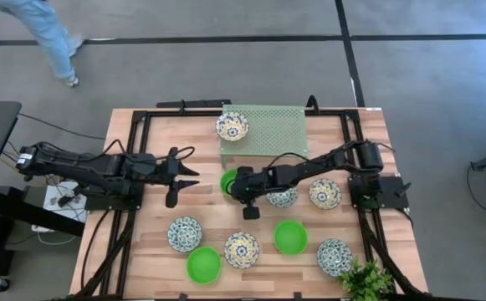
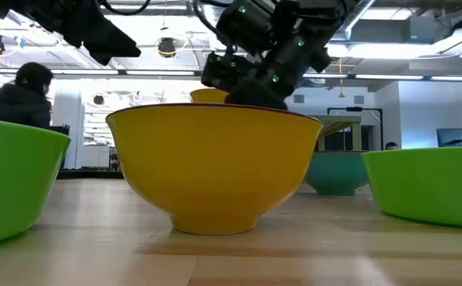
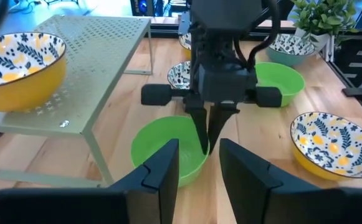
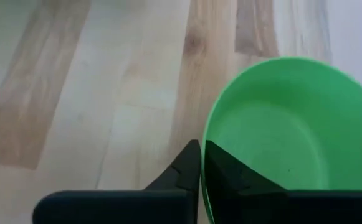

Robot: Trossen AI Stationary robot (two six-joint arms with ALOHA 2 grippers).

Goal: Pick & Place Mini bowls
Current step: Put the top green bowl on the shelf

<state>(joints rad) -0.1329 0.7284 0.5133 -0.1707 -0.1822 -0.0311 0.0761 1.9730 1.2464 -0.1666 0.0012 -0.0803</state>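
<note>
Bright, even overhead light, soft shadows on the table (image 1: 155,251), glaring ceiling lamps (image 2: 167,48) in the low view

Perforated metal rack (image 1: 263,130) at the wooden counter's (image 1: 142,242) rear edge, one patterned round bowl (image 1: 232,126) on it; plain green round bowl (image 1: 229,181) just before the rack; leafy potted plant (image 1: 366,282) at the front-right corner.
</note>
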